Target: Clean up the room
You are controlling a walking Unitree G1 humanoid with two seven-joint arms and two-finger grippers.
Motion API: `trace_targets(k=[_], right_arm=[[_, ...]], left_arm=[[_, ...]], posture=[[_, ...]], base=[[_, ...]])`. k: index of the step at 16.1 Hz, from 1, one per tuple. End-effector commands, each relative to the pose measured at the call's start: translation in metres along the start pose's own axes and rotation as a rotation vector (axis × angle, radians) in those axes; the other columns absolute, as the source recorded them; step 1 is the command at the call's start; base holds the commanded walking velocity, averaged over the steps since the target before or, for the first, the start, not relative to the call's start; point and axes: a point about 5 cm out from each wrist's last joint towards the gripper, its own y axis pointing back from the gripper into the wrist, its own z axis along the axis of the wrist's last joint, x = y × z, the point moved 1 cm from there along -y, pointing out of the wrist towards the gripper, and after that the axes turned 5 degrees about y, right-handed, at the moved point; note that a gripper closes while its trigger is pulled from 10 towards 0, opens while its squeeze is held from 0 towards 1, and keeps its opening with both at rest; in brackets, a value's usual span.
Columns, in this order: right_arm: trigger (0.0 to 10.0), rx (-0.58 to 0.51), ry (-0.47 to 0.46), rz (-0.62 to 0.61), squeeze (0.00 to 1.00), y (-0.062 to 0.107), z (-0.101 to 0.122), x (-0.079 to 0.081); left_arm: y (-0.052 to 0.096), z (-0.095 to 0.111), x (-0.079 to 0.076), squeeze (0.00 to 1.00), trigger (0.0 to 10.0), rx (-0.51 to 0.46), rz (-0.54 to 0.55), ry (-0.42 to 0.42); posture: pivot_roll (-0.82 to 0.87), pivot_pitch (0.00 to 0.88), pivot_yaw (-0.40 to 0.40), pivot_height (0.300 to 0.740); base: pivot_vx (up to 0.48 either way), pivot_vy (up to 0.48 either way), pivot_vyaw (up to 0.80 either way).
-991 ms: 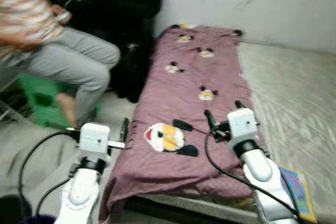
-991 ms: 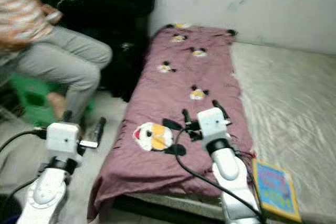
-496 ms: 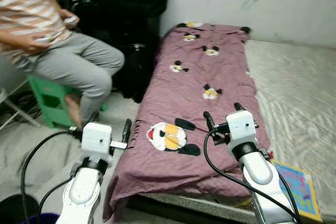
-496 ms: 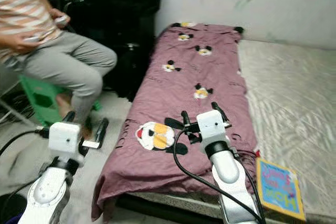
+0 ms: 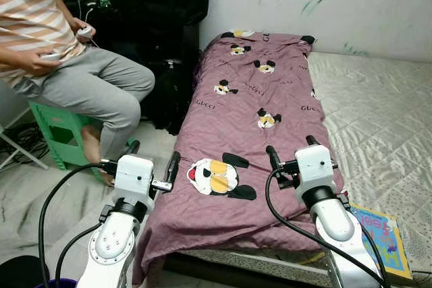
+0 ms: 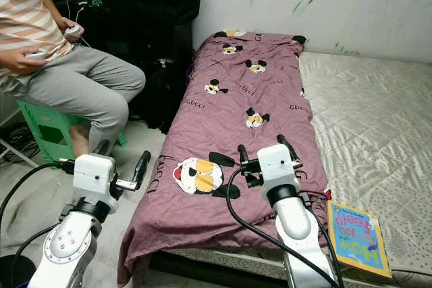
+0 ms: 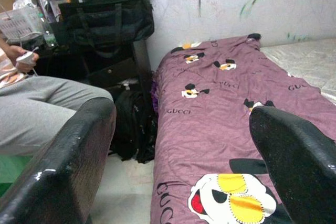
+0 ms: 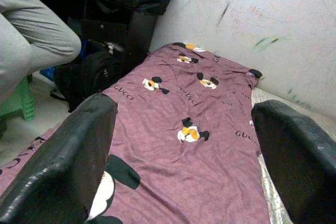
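Far left: person [image 5: 61, 65] sitting on a green stool [image 5: 57, 133], legs close to my left side. Black bags [image 5: 158, 5] stacked against the wall behind them

My left gripper [image 5: 152, 164] is raised over the floor just off the bed's left edge, fingers spread, nothing between them. Left wrist cam looks up the bed between both black fingers [image 7: 63, 166]

Middle: the thing to tidy looks like the purple blanket [image 5: 256, 106] with cartoon mouse prints. It's laid along the left half of the mattress [image 5: 378, 112], near end hanging off the bed's foot, left edge draped toward the floor

My right gripper [image 5: 291, 152] hovers above the blanket's near right part, fingers also apart and empty; can't tell if it's touching the fabric. Right wrist cam agrees, wide gap, just blanket beyond

Far right: a colourful book [image 5: 381, 241] lies on the mattress corner, right next to my right arm

Risks as I see them:
- left arm swinging outward clips the person's knee or shin, they're near
- pinching one layer of blanket and pulling drags the whole sheet off the bed, since it's loose and already overhanging
- right arm cable [image 5: 283, 217] loops low over the blanket, could snag a fold
- right elbow nudges the book off the corner if I pivot

Nothing grasped yet, so I'd call this pre-grasp
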Motion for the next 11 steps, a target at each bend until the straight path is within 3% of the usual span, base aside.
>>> trace_targets(k=[1, 7, 9, 11], right_arm=[[10.0, -0.017, 0.001, 0.001, 0.0, -0.0004, 0.006, -0.0001], [10.0, -0.013, 0.007, 0.009, 0.0, -0.0014, 0.0053, 0.0005], [10.0, -0.01, 0.003, 0.006, 0.0, -0.0015, 0.005, 0.0005], [10.0, -0.005, -0.005, 0.003, 0.0, -0.0017, 0.0044, 0.0004]], left_arm=[[0.0007, -0.0006, -0.0013, 0.0, 10.0, 0.008, -0.007, 0.007], [-0.0006, 0.0, 0.0, 0.0, 10.0, -0.001, 0.004, -0.009], [-0.0008, -0.0007, 0.0003, 0.0, 10.0, 0.001, 0.012, 0.024], [-0.0014, -0.0007, 0.0, 0.0, 10.0, 0.004, 0.008, 0.043]], posture=[[0.0, 0.01, -0.01, 0.74], [0.0, 0.005, -0.014, 0.74], [0.0, 0.007, -0.011, 0.74], [0.0, 0.008, -0.011, 0.74]], base=[[0.0, 0.0, 0.0], [0.0, 0.0, 0.0], [0.0, 0.0, 0.0], [0.0, 0.214, -0.72]])
